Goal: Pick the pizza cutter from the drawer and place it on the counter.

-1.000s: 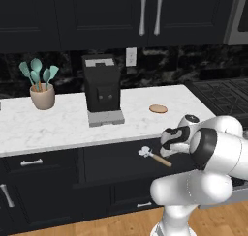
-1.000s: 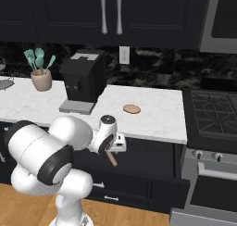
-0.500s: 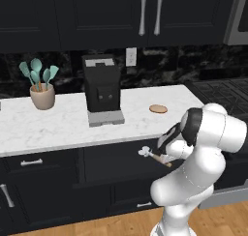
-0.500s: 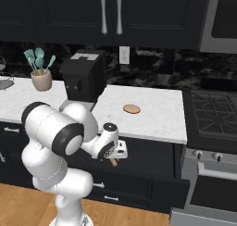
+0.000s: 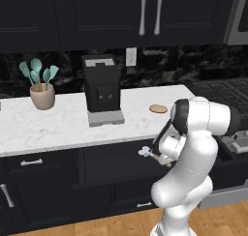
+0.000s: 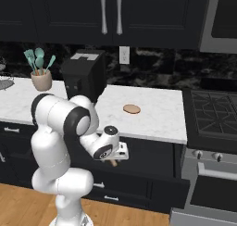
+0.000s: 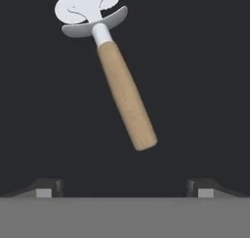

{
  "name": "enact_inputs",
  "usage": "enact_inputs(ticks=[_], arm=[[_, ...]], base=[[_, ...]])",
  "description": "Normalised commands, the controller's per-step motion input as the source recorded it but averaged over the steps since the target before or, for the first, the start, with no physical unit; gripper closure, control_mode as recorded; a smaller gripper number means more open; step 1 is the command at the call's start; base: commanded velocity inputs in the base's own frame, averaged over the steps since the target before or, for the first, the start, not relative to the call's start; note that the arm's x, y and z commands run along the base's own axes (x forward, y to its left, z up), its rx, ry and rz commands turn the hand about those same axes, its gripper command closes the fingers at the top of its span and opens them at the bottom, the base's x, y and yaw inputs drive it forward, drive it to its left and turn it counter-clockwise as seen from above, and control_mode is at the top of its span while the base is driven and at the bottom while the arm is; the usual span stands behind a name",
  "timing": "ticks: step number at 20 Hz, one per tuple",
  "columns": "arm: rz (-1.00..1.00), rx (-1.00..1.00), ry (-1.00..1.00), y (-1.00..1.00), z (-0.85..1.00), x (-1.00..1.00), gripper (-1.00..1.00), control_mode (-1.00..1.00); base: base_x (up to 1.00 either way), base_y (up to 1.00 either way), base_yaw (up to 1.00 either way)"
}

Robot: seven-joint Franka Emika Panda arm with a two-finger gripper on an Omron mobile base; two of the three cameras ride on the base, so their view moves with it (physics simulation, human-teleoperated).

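The pizza cutter (image 7: 124, 93) lies flat on the dark floor of the open drawer (image 7: 200, 81), with its tan wooden handle towards my hand and its silvery wheel at the far end. My gripper (image 7: 125, 189) hangs open just above the handle's end, one fingertip on each side and well apart from it. From the left base view the cutter (image 5: 145, 153) shows beside my gripper (image 5: 162, 154), below the front edge of the white marble counter (image 5: 58, 128). From the right, my gripper (image 6: 118, 156) points down into the drawer (image 6: 152, 158), and the tip of the cutter's handle (image 6: 113, 163) shows under it.
On the counter (image 6: 157, 121) stand a black coffee machine (image 5: 101, 87), a pot of turquoise utensils (image 5: 41, 92) and a flat brown disc (image 5: 158, 109). A dark stove (image 6: 213, 114) borders the counter on the right. Black cabinets hang above.
The arm has folded forward and down, so the hand has sunk towards the drawer and now sits over the cutter's handle. The jaws stay wide, and the cutter has not moved.
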Motion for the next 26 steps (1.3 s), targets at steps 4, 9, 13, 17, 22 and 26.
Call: enact_inputs(ticks=[4,9,13,17,22,26], arm=[[0.00,0.00,0.01,-0.07,-0.22,0.20,-1.00,-1.00],[0.00,0.00,0.00,0.00,-0.20,0.29,-1.00,-1.00],[0.00,0.00,0.00,0.00,-0.31,0.07,-1.00,-1.00],[0.00,0.00,0.00,0.00,-0.35,0.00,-1.00,-1.00],[0.00,0.00,0.00,0.00,-0.19,0.00,-1.00,-1.00],[0.00,0.00,0.00,0.00,-0.03,0.09,-1.00,-1.00]], base=[[0.00,0.00,0.00],[0.00,0.00,0.00],[0.00,0.00,0.00],[0.00,0.00,0.00],[0.00,0.00,0.00],[0.00,0.00,0.00]])
